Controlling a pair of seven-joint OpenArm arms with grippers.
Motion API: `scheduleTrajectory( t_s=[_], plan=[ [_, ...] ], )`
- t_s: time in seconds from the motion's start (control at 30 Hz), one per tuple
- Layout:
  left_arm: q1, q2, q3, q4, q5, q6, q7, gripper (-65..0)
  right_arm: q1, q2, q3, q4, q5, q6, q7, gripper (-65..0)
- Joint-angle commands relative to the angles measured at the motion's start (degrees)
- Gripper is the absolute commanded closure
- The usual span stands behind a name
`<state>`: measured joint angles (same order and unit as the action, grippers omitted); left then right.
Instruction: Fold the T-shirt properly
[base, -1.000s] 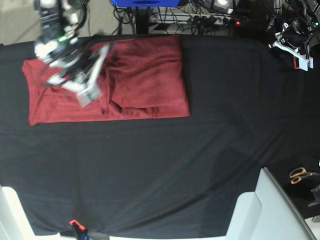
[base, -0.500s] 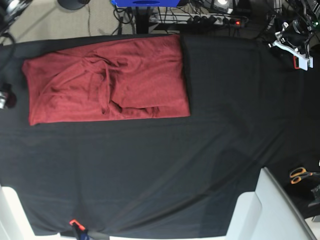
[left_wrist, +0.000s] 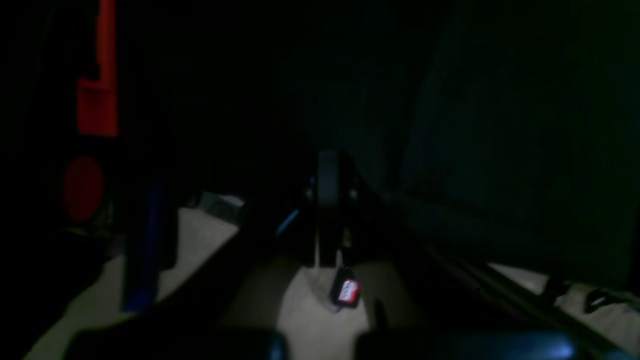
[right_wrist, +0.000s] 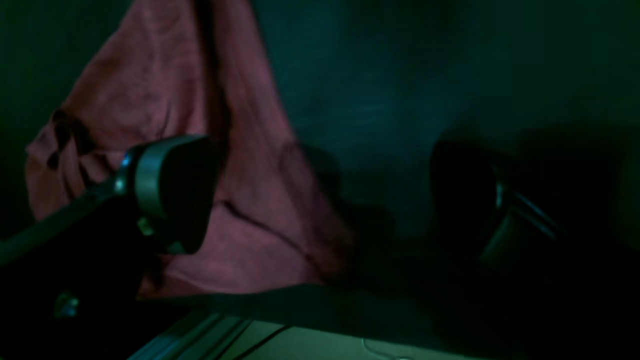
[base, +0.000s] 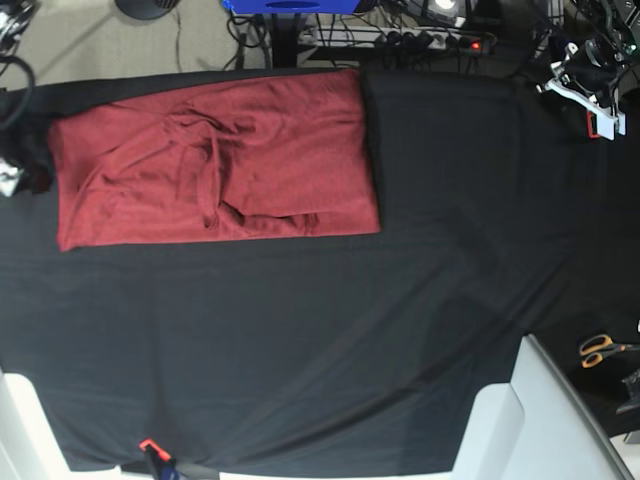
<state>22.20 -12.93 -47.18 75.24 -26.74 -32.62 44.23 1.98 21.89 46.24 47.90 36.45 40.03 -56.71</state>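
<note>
The dark red T-shirt (base: 215, 155) lies as a rough rectangle at the back left of the black cloth (base: 350, 330), with creased folds near its middle. My right gripper (right_wrist: 325, 200) hangs open just off the shirt's left edge. Its fingers (right_wrist: 170, 190) stand wide apart with nothing between them, and the T-shirt (right_wrist: 200, 150) spreads beyond. In the base view this gripper (base: 10, 175) barely shows at the left border. My left gripper (base: 582, 100) rests at the back right corner, far from the shirt. Its fingers (left_wrist: 327, 210) are pressed together and empty in the dark left wrist view.
Orange-handled scissors (base: 600, 350) lie at the right edge. A white panel (base: 540, 420) covers the front right corner. A power strip (base: 430, 40) and cables run behind the table. A small orange-tipped tool (base: 150, 450) sits at the front edge.
The right arm, which was over the shirt's left part, has let go, opened and pulled back to the left edge. The shirt lies flat. The left arm has not moved.
</note>
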Motion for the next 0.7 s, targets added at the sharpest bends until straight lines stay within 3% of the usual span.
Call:
scheduleTrajectory(
  t_s=[0.0, 0.23, 0.37, 0.53, 0.67],
  plan=[
    [0.0, -0.8, -0.3, 0.8, 0.5, -0.2, -0.8, 0.0, -0.6, -0.7, -0.1, 1.5, -0.3, 0.0, -2.1, -65.0],
    [-0.1, -0.7, -0.3, 0.8, 1.6, -0.2, -0.8, 0.0, -1.1, -5.3, -0.2, 6.5, -0.4, 0.0, -7.2, -65.0],
    [-0.1, -0.7, -0.3, 0.8, 1.6, -0.2, -0.8, 0.0, -2.4, -7.2, -0.5, 6.6, -0.5, 0.0, -8.2, -57.8],
    [-0.1, -0.7, -0.3, 0.8, 1.6, -0.2, -0.8, 0.0, -3.9, -7.5, -7.2, 7.2, -0.3, 0.0, -7.9, -54.0],
    [-0.1, -0.7, -0.3, 0.8, 1.6, -0.2, -0.8, 0.0, -5.2, -8.9, -8.4, 10.3, -0.3, 0.0, -7.9, -53.7]
  ],
)
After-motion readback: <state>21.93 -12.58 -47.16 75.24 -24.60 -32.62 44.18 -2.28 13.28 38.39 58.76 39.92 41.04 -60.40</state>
